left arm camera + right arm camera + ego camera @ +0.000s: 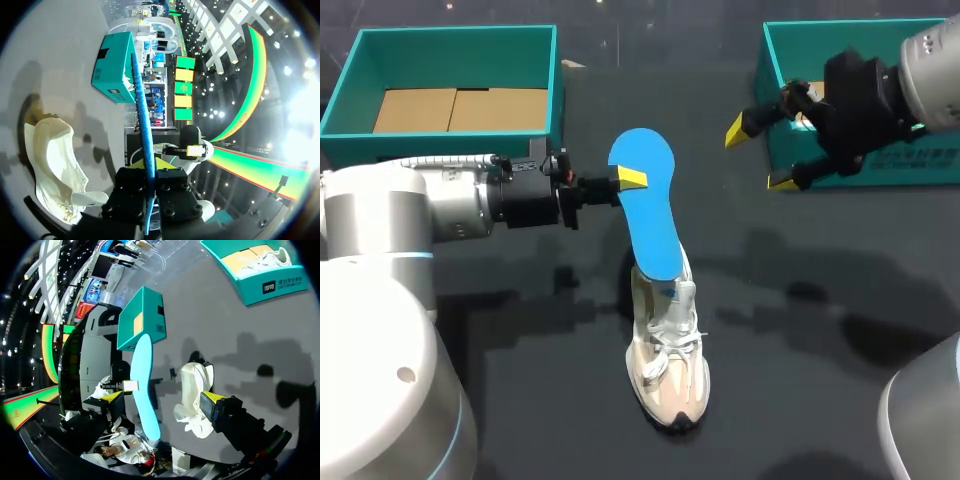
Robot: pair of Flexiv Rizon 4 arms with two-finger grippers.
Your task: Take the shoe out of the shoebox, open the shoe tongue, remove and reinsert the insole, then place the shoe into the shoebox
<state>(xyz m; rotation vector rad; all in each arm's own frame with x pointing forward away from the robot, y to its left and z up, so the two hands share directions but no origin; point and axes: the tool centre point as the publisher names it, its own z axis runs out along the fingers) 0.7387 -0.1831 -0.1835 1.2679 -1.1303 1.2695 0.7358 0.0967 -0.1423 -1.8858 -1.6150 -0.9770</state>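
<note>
Shoe (668, 370) lies mid-table, toe toward 6 o'clock, blue insole (648, 200) held clear of its mouth toward 12, clamped by the left gripper (630, 179), right gripper (760, 155) spread at 2 o'clock; judged the insole step, next needing a straight lengthwise feed.

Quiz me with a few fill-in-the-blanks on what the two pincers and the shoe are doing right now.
1. The ___ pincer is shut on the blue insole.
2. The right pincer is ___ and holds nothing.
3. The left shoebox holds ___ shoes; the white shoe stands on the table.

Missing words: left; open; no.
</note>
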